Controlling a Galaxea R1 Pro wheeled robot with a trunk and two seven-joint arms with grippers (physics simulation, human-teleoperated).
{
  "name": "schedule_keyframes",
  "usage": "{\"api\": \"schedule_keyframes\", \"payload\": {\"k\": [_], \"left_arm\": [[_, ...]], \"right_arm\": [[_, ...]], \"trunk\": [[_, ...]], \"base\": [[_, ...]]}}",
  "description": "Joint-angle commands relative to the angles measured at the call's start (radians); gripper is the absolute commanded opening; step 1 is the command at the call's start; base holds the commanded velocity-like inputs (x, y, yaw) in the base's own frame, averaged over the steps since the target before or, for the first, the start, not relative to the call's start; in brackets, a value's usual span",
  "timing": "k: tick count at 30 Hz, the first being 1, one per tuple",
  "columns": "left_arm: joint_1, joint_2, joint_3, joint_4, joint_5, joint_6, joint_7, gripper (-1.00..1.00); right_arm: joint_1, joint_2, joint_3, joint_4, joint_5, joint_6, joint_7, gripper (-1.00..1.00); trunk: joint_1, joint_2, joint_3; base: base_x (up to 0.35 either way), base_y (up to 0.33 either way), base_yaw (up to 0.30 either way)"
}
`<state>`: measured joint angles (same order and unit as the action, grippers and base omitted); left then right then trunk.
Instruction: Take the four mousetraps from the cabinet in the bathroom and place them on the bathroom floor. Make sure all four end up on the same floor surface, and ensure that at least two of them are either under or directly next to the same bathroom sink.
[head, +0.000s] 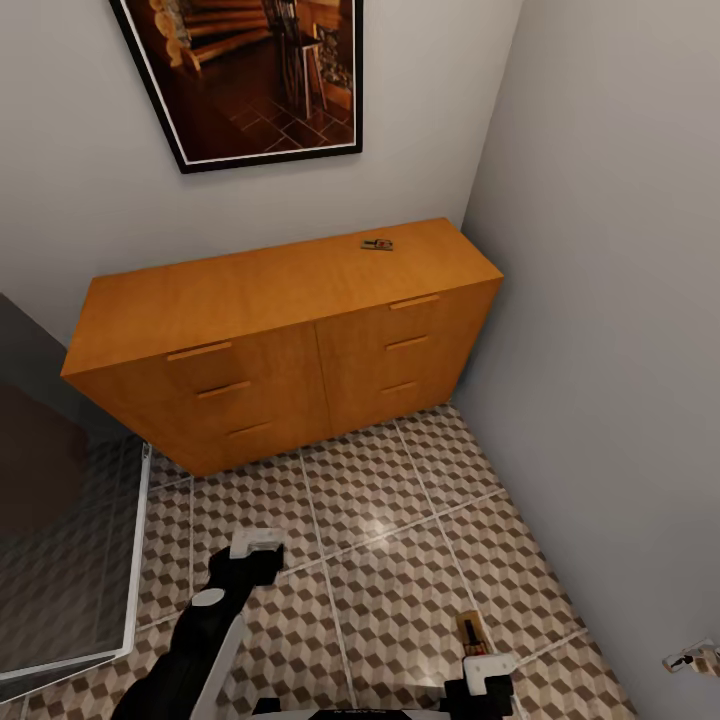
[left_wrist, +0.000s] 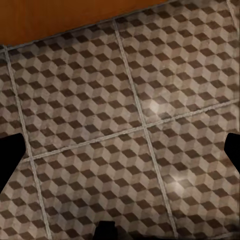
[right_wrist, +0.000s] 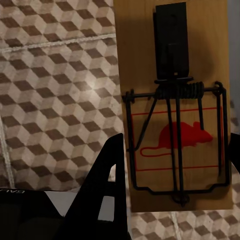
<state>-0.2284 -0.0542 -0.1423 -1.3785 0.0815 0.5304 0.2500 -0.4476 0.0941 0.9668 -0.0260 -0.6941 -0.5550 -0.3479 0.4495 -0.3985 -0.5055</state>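
Ahead of you a framed picture (head: 245, 75) hangs on the pale wall (head: 60, 180) — black frame, thin white mat, a brown timber scene inside. A second grey wall (head: 610, 300) closes the corner on your right. At your left stands a glass panel (head: 60, 560) with a pale edge — tiles show dimly through it.

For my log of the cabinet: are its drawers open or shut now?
Shut. On the cabinet, every drawer front sits flush with the others; none is pulled out. One mousetrap lies on top.
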Motion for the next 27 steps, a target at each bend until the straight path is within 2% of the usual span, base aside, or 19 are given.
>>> {"api": "schedule_keyframes", "payload": {"k": [1, 4, 7, 9, 12, 15, 18, 20, 22, 27], "left_arm": [[-0.001, -0.006, -0.002, -0.012, 0.007, 0.009, 0.009, 1.00], [-0.016, -0.027, -0.002, -0.059, -0.007, 0.061, 0.011, 1.00], [-0.082, -0.054, -0.002, -0.105, -0.042, 0.190, 0.011, 1.00], [-0.119, -0.063, -0.002, -0.115, -0.052, 0.238, 0.009, 1.00], [-0.227, -0.076, -0.002, -0.119, -0.061, 0.317, 0.008, 1.00], [-0.321, -0.081, -0.002, -0.103, -0.062, 0.356, 0.007, 1.00], [-0.439, -0.085, -0.002, -0.068, -0.062, 0.416, 0.006, 1.00], [-0.482, -0.086, -0.002, -0.053, -0.062, 0.435, 0.006, 1.00], [-0.570, -0.091, -0.002, -0.018, -0.062, 0.456, 0.006, 1.00], [-0.739, -0.094, -0.002, 0.096, -0.061, 0.468, 0.006, 1.00]], "right_arm": [[0.000, 0.000, 0.008, 0.000, -0.005, -0.001, -0.006, -1.00], [0.000, 0.002, 0.009, 0.000, -0.005, -0.001, 0.004, -1.00], [0.000, 0.001, 0.009, 0.000, -0.005, 0.006, 0.021, -1.00], [0.000, 0.000, 0.009, 0.001, -0.005, 0.011, 0.028, -1.00], [0.000, -0.003, 0.008, 0.001, -0.004, 0.021, 0.040, -1.00], [0.000, -0.005, 0.007, 0.001, -0.004, 0.024, 0.043, -1.00], [0.000, -0.007, 0.007, 0.001, -0.004, 0.025, 0.045, -1.00], [0.000, -0.007, 0.007, 0.001, -0.004, 0.025, 0.045, -1.00], [0.000, -0.008, 0.007, 0.001, -0.004, 0.026, 0.045, -1.00], [0.000, -0.008, 0.007, 0.001, -0.004, 0.026, 0.046, -1.00]], "trunk": [[0.001, -0.002, -0.001], [0.001, -0.002, -0.001], [0.001, -0.002, -0.001], [0.001, -0.002, -0.001], [0.001, -0.002, -0.001], [0.001, -0.002, -0.001], [0.001, -0.002, -0.001], [0.001, -0.002, -0.001], [0.001, -0.002, -0.001], [0.001, -0.002, -0.001]], "base": [[0.000, 0.000, 0.000], [0.000, 0.000, 0.000], [0.000, 0.000, 0.000], [0.000, 0.000, 0.000], [0.000, 0.000, 0.000], [0.000, 0.000, 0.000], [0.000, 0.000, 0.000], [0.000, 0.000, 0.000], [0.000, 0.000, 0.000], [0.000, 0.000, 0.000]]}}
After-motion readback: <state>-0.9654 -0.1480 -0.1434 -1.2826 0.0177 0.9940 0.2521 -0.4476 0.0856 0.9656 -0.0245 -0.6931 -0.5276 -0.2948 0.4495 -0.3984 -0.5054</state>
